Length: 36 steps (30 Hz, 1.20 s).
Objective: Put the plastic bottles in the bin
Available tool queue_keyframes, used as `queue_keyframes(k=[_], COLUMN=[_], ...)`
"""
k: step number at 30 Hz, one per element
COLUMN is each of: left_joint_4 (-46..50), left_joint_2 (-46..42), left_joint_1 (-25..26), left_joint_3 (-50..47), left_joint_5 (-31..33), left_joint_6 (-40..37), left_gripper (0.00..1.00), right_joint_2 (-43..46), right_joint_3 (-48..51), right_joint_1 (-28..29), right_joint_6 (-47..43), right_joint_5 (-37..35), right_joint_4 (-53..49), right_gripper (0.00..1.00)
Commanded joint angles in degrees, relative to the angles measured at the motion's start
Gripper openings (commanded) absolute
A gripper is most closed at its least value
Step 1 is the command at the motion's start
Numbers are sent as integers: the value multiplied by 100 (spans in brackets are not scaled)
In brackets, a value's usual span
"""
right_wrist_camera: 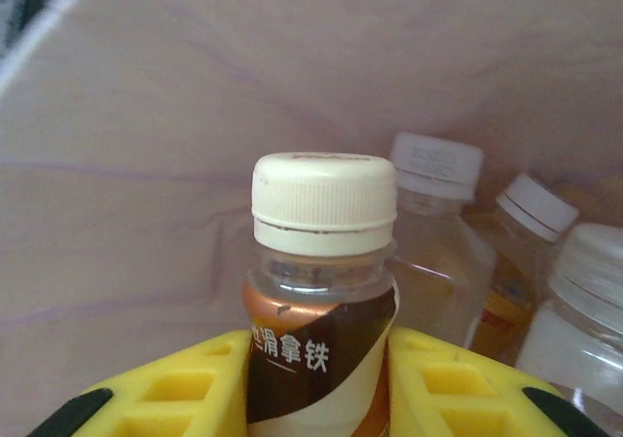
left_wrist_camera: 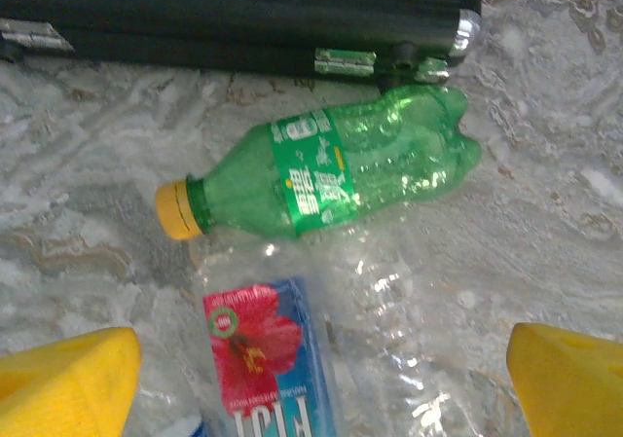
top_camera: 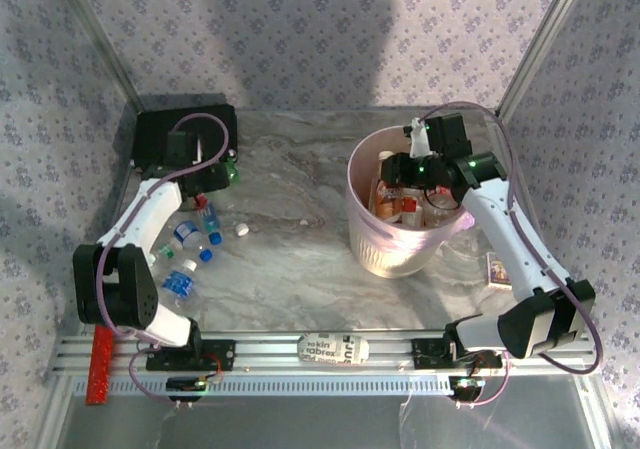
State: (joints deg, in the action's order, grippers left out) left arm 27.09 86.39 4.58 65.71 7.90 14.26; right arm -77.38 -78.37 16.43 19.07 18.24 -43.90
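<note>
Jaws of the right gripper pinch the brown bottle below its cream cap, upright, inside the bin, which stands toward the far right corner of the desk. Jaws of the left gripper stand wide, straddling a clear bottle with a red-and-blue label. It lies just beside the green bottle, and that one lies just beside the case in the far left corner.

The step in hand looks like the drop. The right jaws should part only with the bottle well under the rim, then rise straight so nothing catches the wall. The left should come down square across the clear bottle's middle without nudging the green one.

Counts: one bin, one case, one green bottle. In the bin, three white-capped bottles stand beside the held one. By the left edge the top view shows perhaps four clear bottles; overlap leaves that count unsure.
</note>
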Motion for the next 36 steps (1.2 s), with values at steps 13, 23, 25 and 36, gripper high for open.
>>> queue_keyframes(k=[13, 23, 25, 36], left_joint_4=[385, 255, 274, 1142], left_joint_2=[585, 1620, 1742, 2771], left_joint_1=[-127, -212, -208, -197], left_joint_3=[441, 1098, 1217, 2267], left_joint_5=[189, -491, -542, -533], left_joint_6=[50, -1263, -1299, -1839], left_gripper=[98, 100, 100, 100], right_joint_2=[722, 950, 987, 988], right_joint_3=[-641, -542, -505, -513], right_joint_1=[-213, -331, -370, -456], right_joint_6=[-270, -307, -299, -317], right_joint_5=[-261, -223, -195, -134], right_joint_4=[-759, -813, -817, -752], right_gripper=[81, 82, 82, 81])
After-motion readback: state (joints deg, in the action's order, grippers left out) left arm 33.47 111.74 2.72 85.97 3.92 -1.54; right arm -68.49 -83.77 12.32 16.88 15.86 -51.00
